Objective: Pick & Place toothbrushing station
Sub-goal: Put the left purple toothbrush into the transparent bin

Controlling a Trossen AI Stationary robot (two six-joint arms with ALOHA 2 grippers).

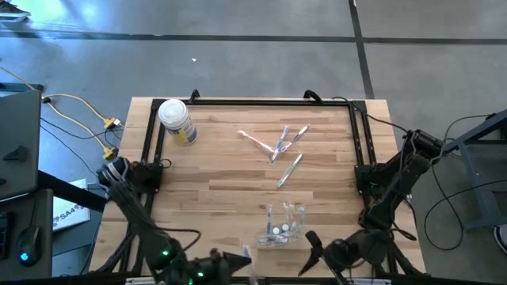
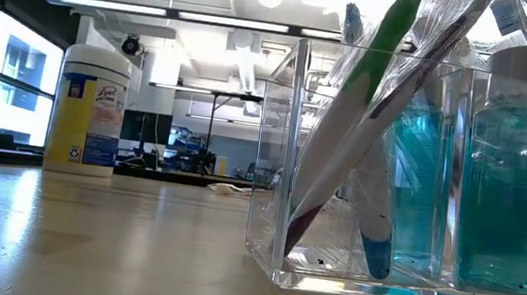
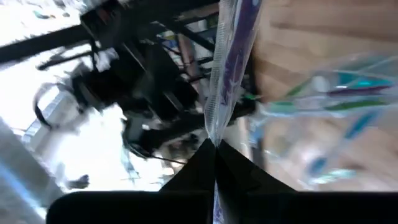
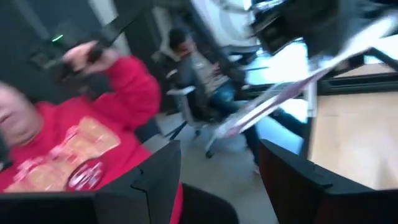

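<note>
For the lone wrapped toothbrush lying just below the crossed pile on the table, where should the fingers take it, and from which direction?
Grip the lone wrapped toothbrush at mid-length, coming straight down, fingers closing across its narrow width. It lies flat and diagonal on the wooden table, apart from the crossed pile, so both long sides look free.

The clear plastic holder (image 1: 285,224) stands upright on the table (image 1: 222,190) near its front edge. In the low view its compartments (image 2: 371,171) hold wrapped toothbrushes (image 2: 356,129) leaning at an angle, with green and white handles, and teal-filled bottles (image 2: 517,179). Loose wrapped toothbrushes (image 1: 279,142) lie flat in a crossed cluster further back, well apart from the holder. One wrapped toothbrush (image 3: 231,68) with a purple handle is pinched in the closed left hand (image 3: 214,155).
</note>
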